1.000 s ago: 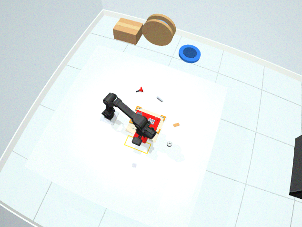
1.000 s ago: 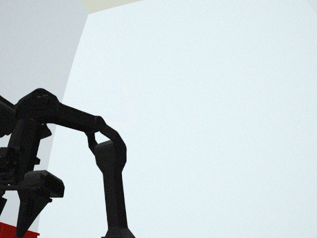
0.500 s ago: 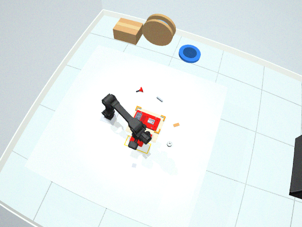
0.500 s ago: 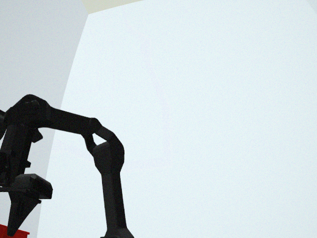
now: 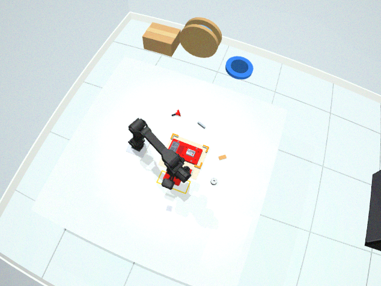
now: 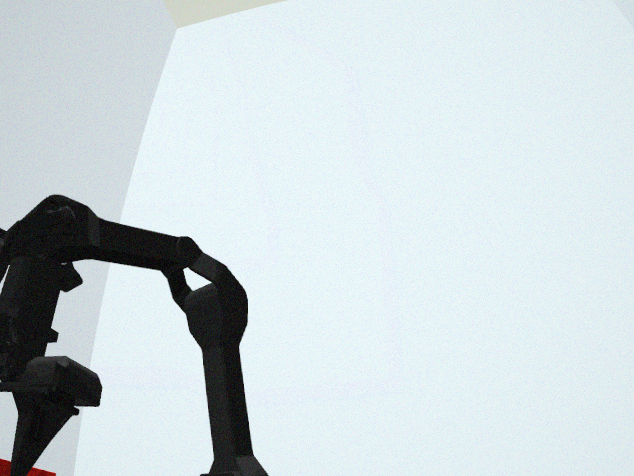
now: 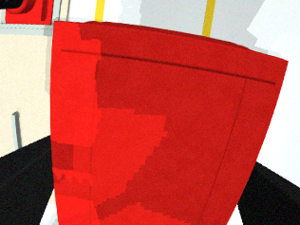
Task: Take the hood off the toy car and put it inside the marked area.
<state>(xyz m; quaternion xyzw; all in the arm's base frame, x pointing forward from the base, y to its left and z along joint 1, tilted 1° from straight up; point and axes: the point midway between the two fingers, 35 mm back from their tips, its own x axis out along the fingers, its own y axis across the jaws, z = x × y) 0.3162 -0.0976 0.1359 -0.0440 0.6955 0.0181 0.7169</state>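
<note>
The arm (image 5: 155, 142) reached from its base toward the near edge of the table, elbow raised and forearm bent down. The claw (image 5: 170, 181) pointed downward, its fingers (image 6: 30, 435) clamped wide apart on the red hood (image 7: 160, 151), which filled the wrist view.

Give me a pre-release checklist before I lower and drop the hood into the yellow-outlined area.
1. Grip: gripper shut on the red hood: ok.
2. Hood off the toy car: ok.
3. Gripper above the yellow-outlined area in the top view: ok.
4. Hood wholly within the outline: cannot tell; the wrist view shows outline beyond its far edge.
5. Hood resting on the table: cannot tell.
6. Gripper open and touching nothing: not ok.
</note>
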